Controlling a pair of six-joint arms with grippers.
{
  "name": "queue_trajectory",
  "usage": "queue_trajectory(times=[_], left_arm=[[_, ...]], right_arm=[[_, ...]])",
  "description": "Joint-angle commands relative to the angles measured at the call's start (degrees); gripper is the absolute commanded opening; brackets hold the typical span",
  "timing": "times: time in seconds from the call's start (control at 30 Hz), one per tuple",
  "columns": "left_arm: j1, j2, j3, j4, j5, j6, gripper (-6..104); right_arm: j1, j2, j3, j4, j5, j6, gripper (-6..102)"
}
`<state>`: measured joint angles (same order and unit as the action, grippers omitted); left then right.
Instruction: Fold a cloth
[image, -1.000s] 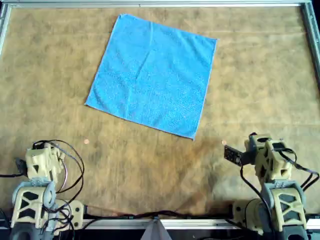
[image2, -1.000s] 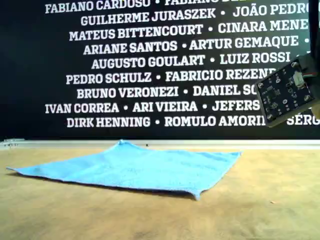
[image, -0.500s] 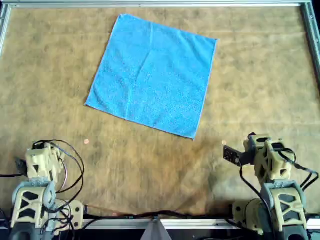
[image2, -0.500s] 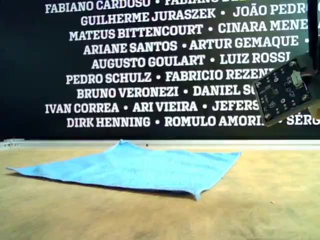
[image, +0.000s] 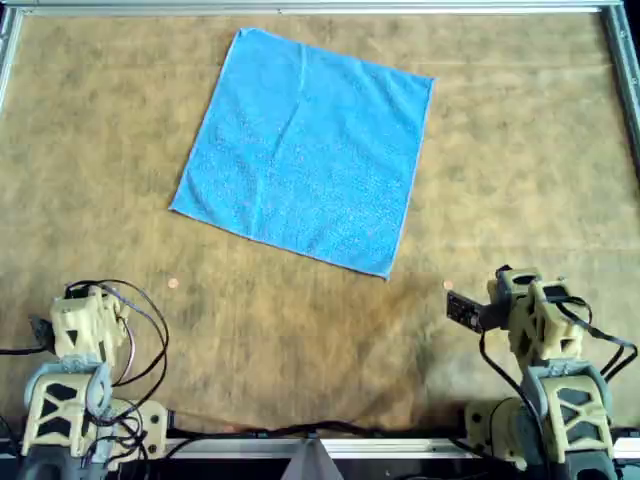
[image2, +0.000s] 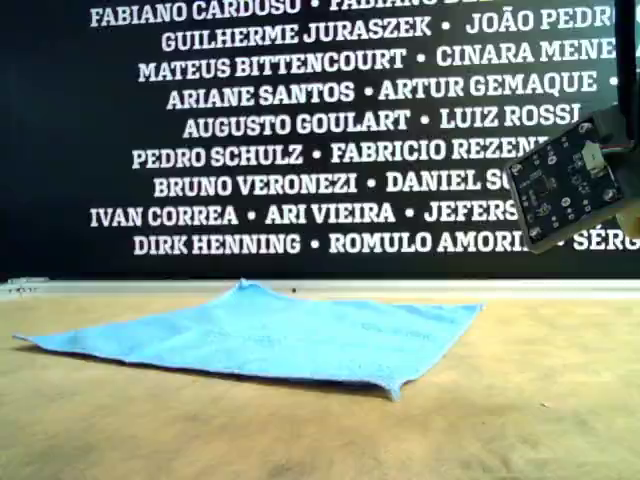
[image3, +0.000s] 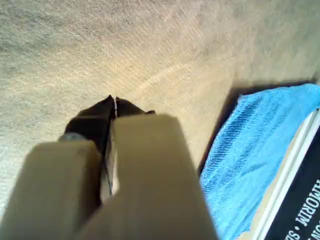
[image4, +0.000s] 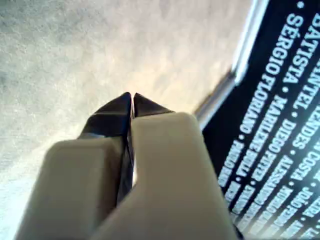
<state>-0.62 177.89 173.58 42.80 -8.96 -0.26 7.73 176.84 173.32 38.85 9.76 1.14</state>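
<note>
The cloth (image: 305, 150) is a bright blue square lying flat and unfolded on the tan mat, turned at an angle, in the far middle of the overhead view. It also shows in the exterior view (image2: 270, 335), with a slightly raised near corner. The left wrist view catches one edge of the cloth (image3: 250, 150). My left gripper (image3: 114, 100) is shut and holds nothing; its arm (image: 88, 315) sits at the overhead view's lower left, well short of the cloth. My right gripper (image4: 132, 96) is shut and holds nothing; its arm (image: 535, 315) sits at the overhead view's lower right.
A metal rail (image: 300, 8) borders the mat's far edge, with a black banner of names (image2: 300, 120) behind it. A small circuit board (image2: 570, 185) on the right arm hangs at the exterior view's right. Two tiny orange specks (image: 173, 284) (image: 447, 286) lie on the mat. Cables (image: 150, 330) loop beside the left arm.
The circuit board on the right arm has shifted slightly to the left in the exterior view. The cloth and the left arm have not moved.
</note>
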Motion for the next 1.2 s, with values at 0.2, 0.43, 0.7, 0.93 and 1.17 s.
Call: queue_trajectory(times=[0.2, 0.43, 0.7, 0.93, 1.17], left_arm=[[0.18, 0.44, -1.23, -2.2, 1.23, -0.09, 7], [0.26, 0.35, -0.97, -4.22, 5.1, -0.18, 58], [0.18, 0.35, -1.32, -4.22, 7.47, 0.62, 84], [0.0, -0.7, -6.68, -3.96, 7.47, 0.7, 84], [-5.62, -22.5, -18.11, -4.04, 7.56, 0.26, 84]], right_arm=[[0.26, 2.46, 0.62, -8.17, -0.18, -0.53, 6], [0.18, 2.46, 0.62, -15.12, -0.09, -0.44, 35], [0.35, 2.55, 0.09, -15.73, -0.18, -0.53, 42], [8.79, 2.2, -5.27, -16.0, -5.98, -0.53, 42], [15.64, -3.78, -7.38, -16.0, -7.82, 0.18, 43]])
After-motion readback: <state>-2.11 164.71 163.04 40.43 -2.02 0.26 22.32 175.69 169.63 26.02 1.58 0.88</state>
